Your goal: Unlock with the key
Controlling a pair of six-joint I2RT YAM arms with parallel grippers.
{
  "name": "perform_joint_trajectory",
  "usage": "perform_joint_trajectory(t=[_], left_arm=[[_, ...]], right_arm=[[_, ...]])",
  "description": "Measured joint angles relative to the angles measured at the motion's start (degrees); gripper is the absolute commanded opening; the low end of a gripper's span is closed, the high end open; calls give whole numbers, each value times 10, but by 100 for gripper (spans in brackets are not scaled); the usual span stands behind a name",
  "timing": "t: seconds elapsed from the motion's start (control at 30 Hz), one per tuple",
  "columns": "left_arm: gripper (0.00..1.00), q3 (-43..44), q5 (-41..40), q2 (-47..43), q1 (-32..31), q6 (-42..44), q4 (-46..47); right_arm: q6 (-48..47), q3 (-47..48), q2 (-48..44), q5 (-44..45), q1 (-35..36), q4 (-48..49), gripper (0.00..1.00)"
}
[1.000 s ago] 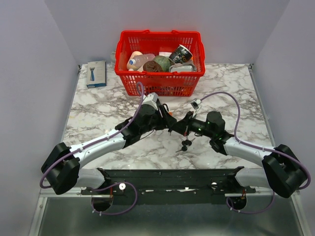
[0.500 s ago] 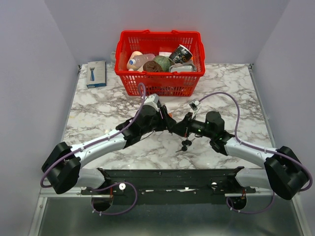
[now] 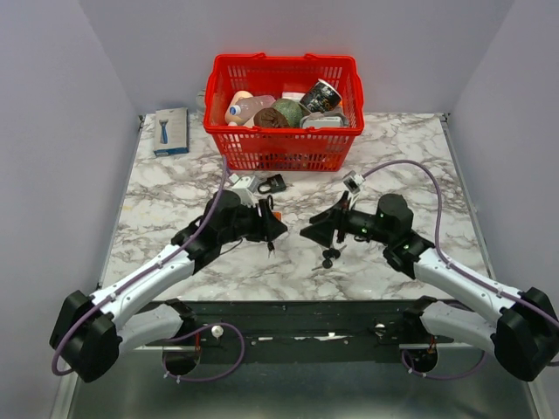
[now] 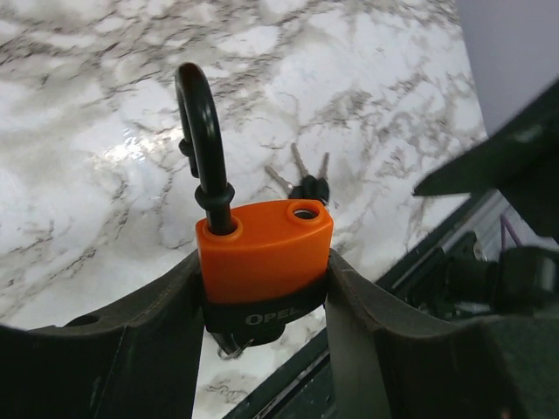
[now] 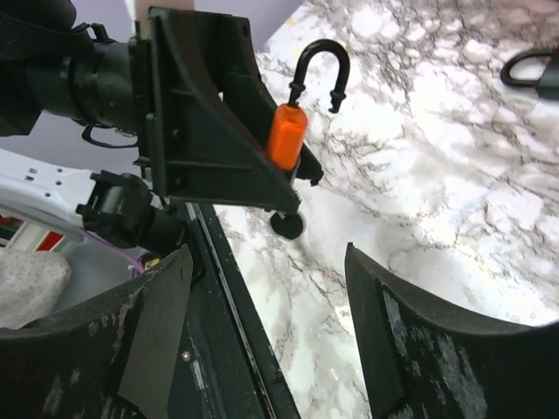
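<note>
My left gripper is shut on an orange padlock with a black base, held upright above the marble. Its black shackle is lifted and swung aside, leaving one hole in the body empty. A key with a black head sticks out of the lock's underside. From above, the left gripper and padlock are left of centre. My right gripper is open and empty a short way to the right, facing the padlock. Its fingers are wide apart in the wrist view.
A bunch of spare keys lies on the marble table under the right gripper. A black padlock lies in front of the red basket of groceries. A blue box sits at the back left.
The right gripper has opened, let go of the key and drawn back to the right. The left arm has pulled back left with the padlock, uncovering the black padlock behind.
</note>
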Motion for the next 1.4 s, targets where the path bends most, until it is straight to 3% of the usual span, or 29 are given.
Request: perform_joint_trajectory(t=[0.3,0.53,0.67,0.97,1.4], left_arm=[[0,52,262,-42,10,177,-37],[0,33,369,-82,20,213,-25],[0,31,371,-93,21,225,-27],[0,32,258,-75,21,239,-69],[0,32,196,-81,23,241,-75]], right_arm=[[-22,151,4,-73,5,-72,79],[-39,185,27,-84,27,-96,79],[-32,185,42,-79,30,-107,79],[30,201,37,38,75,-152,80],[107,246,129,167,126,-191,79]])
